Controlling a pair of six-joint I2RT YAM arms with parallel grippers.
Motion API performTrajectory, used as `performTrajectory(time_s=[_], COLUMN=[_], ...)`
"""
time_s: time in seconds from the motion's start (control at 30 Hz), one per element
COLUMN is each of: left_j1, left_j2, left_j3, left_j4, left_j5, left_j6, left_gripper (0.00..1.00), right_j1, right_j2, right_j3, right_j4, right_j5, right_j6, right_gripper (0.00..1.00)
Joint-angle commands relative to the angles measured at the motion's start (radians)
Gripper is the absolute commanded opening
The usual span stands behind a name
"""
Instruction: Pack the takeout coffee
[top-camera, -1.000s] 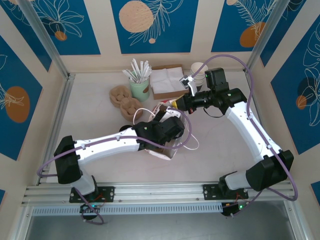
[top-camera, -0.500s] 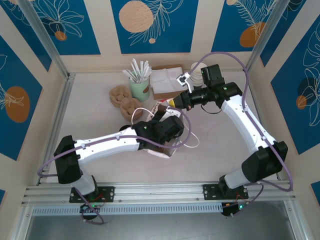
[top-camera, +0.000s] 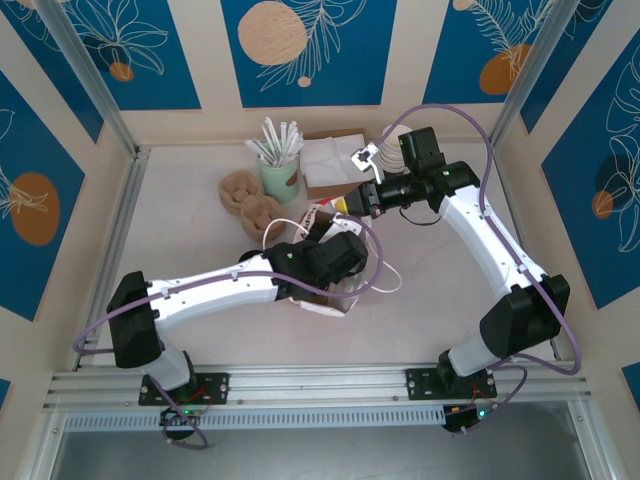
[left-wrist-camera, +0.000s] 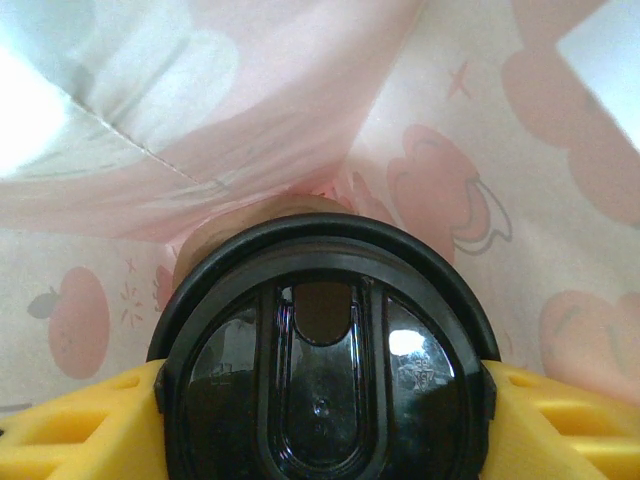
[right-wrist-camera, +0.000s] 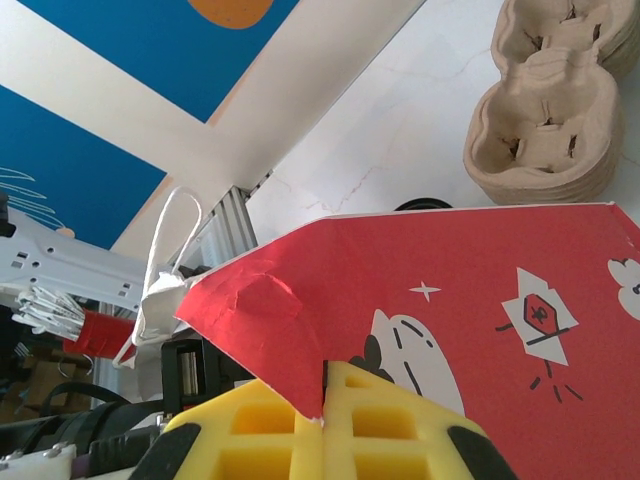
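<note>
My left gripper (left-wrist-camera: 320, 420) grasps the takeout coffee (left-wrist-camera: 320, 330) at its black lid, low inside the paper bag (left-wrist-camera: 480, 150) with pink inner walls. Farther out, my right gripper (right-wrist-camera: 325, 395) is clenched on the bag's red rim.

Of the takeout coffee (left-wrist-camera: 322, 370) the paper body lies mostly hidden under its black lid, and the frame's bottom edge cuts that lid and my left fingers (left-wrist-camera: 60, 435). At my right wrist the red bag (right-wrist-camera: 480, 300) runs off the right edge; the cup carriers (right-wrist-camera: 545, 130) are clipped upper right.
</note>
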Motion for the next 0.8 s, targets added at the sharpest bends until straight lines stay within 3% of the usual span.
performTrajectory(time_s=[0.0,0.77], left_j1=[0.006,0.023], left_j2=[-0.016,-0.024], left_j3=[0.020,-0.018], left_j4=[0.042,0.068], left_j5=[-0.042,-0.042], left_j6=[0.054,0.071], left_gripper=[0.66,0.67], right_j1=[0.008,-0.008], right_j2=[0.023,0.044], right_j3=[0.014,0.014], right_j4=[-0.076,-0.051], right_j5=[-0.062,-0.109], right_j6=[0.021,0.089], right_gripper=[0.00,0.00])
